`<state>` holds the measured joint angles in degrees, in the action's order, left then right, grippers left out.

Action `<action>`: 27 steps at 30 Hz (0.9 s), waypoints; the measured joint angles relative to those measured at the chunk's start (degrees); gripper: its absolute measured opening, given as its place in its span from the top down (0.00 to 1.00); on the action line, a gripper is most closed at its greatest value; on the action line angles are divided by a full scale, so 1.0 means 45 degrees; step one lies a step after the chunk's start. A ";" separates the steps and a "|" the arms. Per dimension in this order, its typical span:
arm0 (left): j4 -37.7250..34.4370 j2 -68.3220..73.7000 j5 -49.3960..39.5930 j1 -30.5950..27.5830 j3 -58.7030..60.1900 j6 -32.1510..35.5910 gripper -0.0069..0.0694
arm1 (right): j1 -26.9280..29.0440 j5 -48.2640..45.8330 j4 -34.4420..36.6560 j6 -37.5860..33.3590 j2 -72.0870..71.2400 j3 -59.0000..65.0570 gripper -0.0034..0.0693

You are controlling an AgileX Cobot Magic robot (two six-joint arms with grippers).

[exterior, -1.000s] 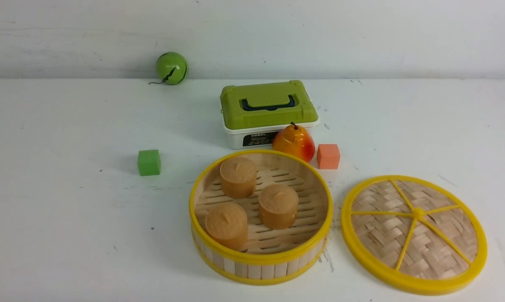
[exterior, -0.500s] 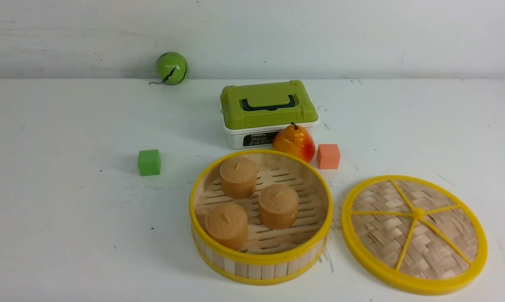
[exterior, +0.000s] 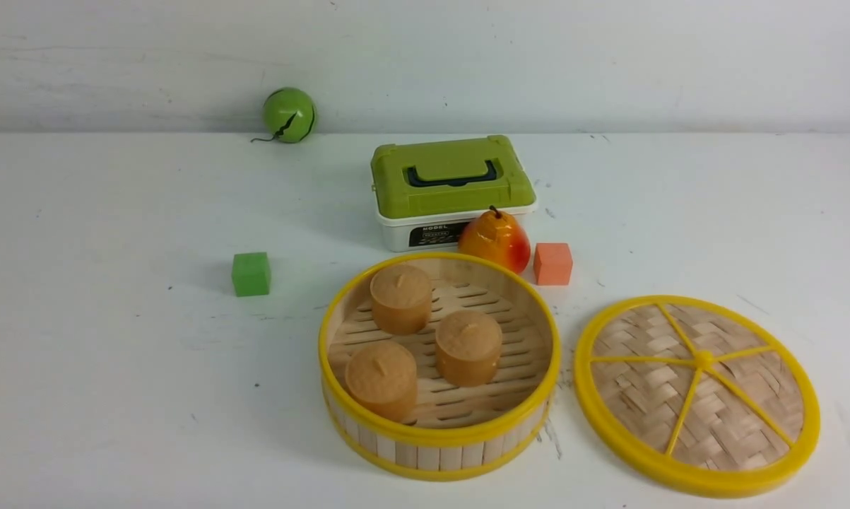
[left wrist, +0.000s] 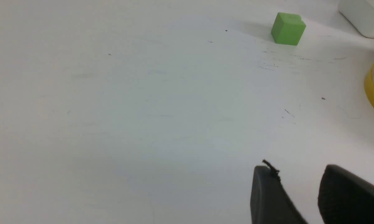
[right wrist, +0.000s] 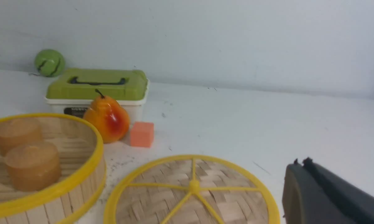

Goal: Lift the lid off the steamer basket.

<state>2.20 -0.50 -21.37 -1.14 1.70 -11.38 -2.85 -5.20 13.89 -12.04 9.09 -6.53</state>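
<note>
The steamer basket (exterior: pixel 439 445) stands uncovered at the front centre, with three brown buns (exterior: pixel 467 346) on its slatted floor. It also shows in the right wrist view (right wrist: pixel 65 183) and at the edge of the left wrist view (left wrist: pixel 373 93). The lid (exterior: pixel 697 392) lies flat on the table to the basket's right, apart from it; it also shows in the right wrist view (right wrist: pixel 190 193). Neither gripper shows in the front view. My left gripper (left wrist: pixel 298 186) is open and empty above bare table. My right gripper (right wrist: pixel 302 174) is shut and empty, high above the table.
A green-lidded white box (exterior: pixel 453 187) stands behind the basket, with a pear (exterior: pixel 495 240) and an orange cube (exterior: pixel 552 263) in front of it. A green cube (exterior: pixel 251 273) lies to the left. A green ball (exterior: pixel 288 114) rests by the back wall.
</note>
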 joint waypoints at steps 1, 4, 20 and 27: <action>0.0000 0.0000 0.0000 0.0000 0.0000 0.0000 0.60 | 0.0153 0.0057 -0.0323 0.0411 -0.0312 0.0394 0.98; 0.0000 0.0000 0.0000 0.0000 0.0000 0.0000 0.60 | 0.0546 -0.0032 -0.1428 0.1640 -0.1180 0.1586 0.98; 0.0000 0.0000 0.0000 0.0000 0.0000 0.0000 0.60 | 0.0966 -0.3724 -0.2840 0.3394 -0.2157 0.1698 0.98; 0.0000 0.0000 0.0000 0.0000 0.0000 0.0000 0.60 | 0.0966 -0.3750 -0.2840 0.4146 -0.2157 0.1698 0.98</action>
<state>2.20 -0.50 -21.37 -1.14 1.70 -11.38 1.50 -22.08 1.11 6.62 -0.61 1.11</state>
